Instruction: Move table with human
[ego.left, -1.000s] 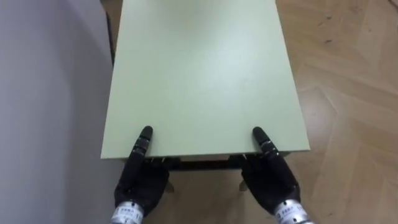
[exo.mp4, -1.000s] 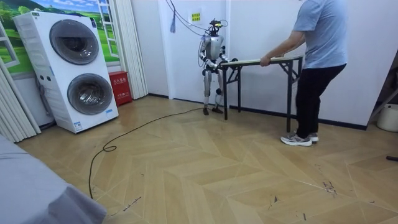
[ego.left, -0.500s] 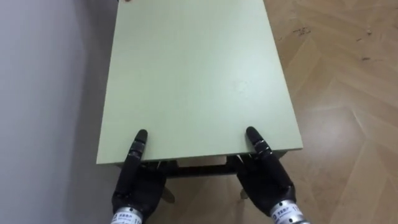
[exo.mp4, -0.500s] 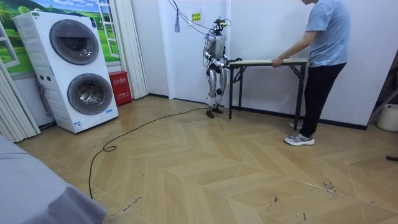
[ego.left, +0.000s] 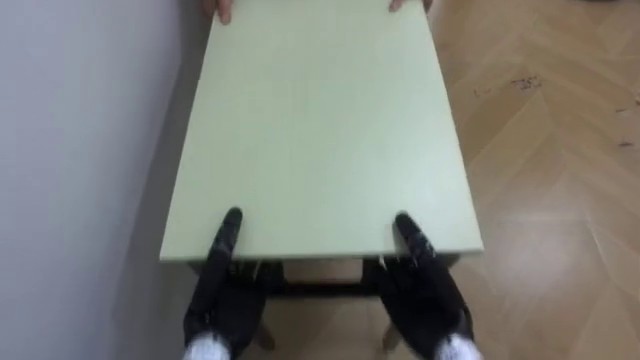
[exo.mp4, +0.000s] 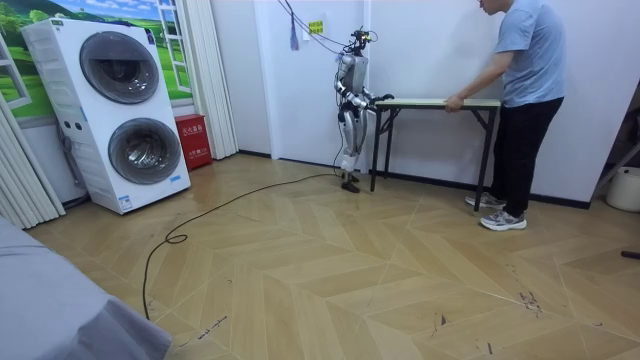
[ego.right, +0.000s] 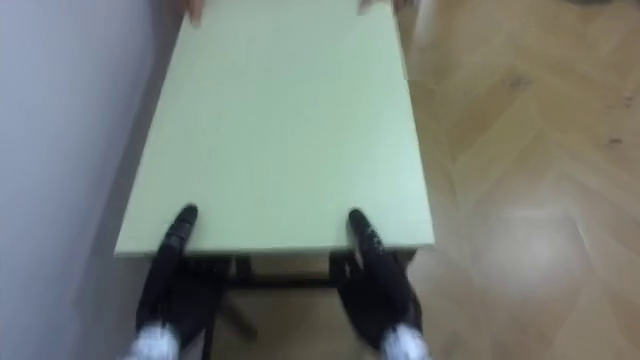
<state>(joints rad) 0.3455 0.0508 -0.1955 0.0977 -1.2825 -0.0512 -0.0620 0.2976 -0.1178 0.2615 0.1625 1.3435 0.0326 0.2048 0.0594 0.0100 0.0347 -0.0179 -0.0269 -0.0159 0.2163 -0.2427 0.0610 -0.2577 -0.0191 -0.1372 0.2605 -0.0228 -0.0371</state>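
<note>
Left eye view: pale green table (ego.left: 320, 130) sitting alongside wall (ego.left: 80, 150). Left hand (ego.left: 225, 298) and right hand (ego.left: 425, 295) are gripping its near edge, thumbs lying on top, fingers underneath. Person (exo.mp4: 525, 60) is holding the far end.

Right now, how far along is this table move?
Done: the left hand and right hand clamp the near edge of the pale green rectangular table; a person holds the far end. In hand: apparently carrying it beside the white wall. Left: setting it down.
</note>
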